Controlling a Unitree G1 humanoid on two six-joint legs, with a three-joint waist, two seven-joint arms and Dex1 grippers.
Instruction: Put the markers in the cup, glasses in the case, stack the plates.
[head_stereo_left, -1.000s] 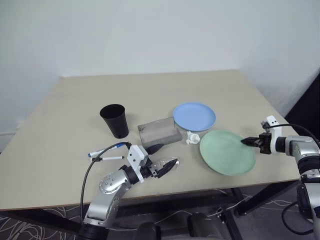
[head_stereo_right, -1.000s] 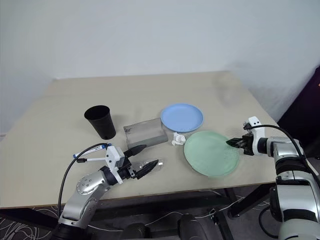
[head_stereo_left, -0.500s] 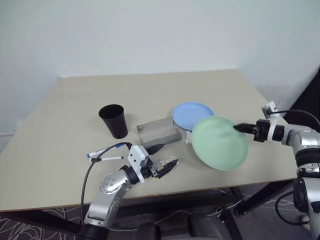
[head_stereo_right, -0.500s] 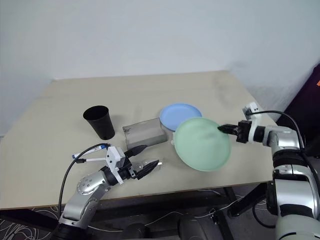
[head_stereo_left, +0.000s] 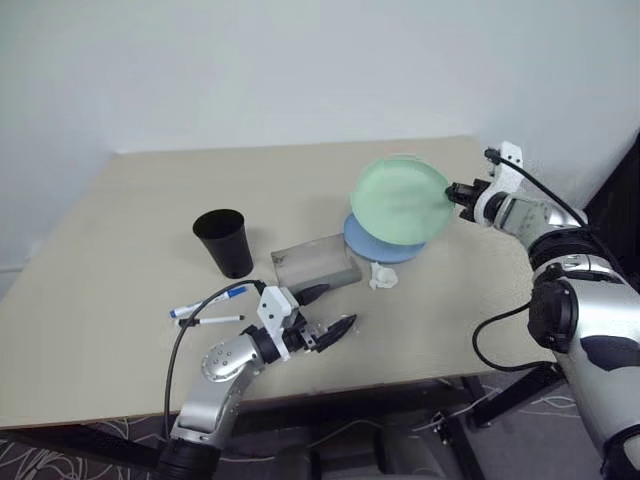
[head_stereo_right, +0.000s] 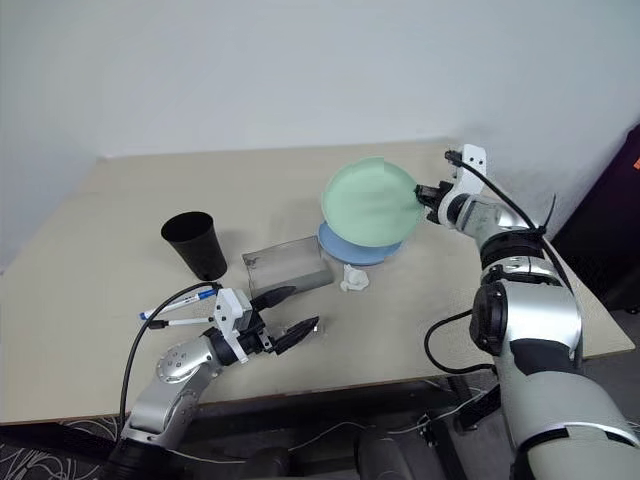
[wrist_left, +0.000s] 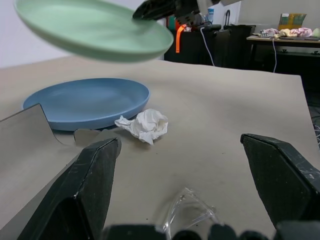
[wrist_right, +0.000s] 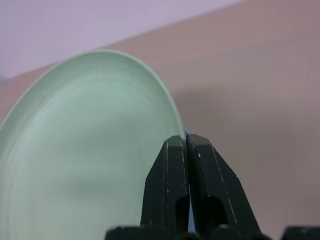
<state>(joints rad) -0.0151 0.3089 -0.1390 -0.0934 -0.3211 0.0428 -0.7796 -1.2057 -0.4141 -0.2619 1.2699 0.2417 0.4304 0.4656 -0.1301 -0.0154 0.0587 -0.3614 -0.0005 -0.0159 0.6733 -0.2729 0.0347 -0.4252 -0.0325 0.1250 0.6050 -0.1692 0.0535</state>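
Right gripper (head_stereo_left: 452, 191): jaws pinched on the rim of the mint green plate (head_stereo_left: 398, 199), upper right of centre in the left eye view. Plate is off the table, tilted, its lower edge overlapping the light blue plate (head_stereo_left: 378, 246) in the picture. In the left wrist view the green plate hangs above the blue one w/ a clear gap; no contact.

Light blue plate: flat on the table (head_stereo_left: 130, 240), just right of centre.

Left gripper (head_stereo_left: 327, 312): jaws wide apart, holding nothing, low in the frame left of centre, approx. level over the table edge area. Between its fingers, per the left wrist view, lie the glasses (wrist_left: 189, 216) on the table surface, clear frame, partly visible.

Crumpled white paper wad (head_stereo_left: 384, 275): on the table just below the blue plate, near but apart from it.

Grey case (head_stereo_left: 317, 263): centre of the frame, lid shut, just left of the blue plate; whether they touch cannot be told.

Black cup (head_stereo_left: 226, 242): upright, left of the case, apart from it.

Markers: blue-capped marker (head_stereo_left: 208, 300) and dark-capped marker (head_stereo_left: 212, 320) lie on the table below the cup, lower left, close together, beside the left arm's cable.
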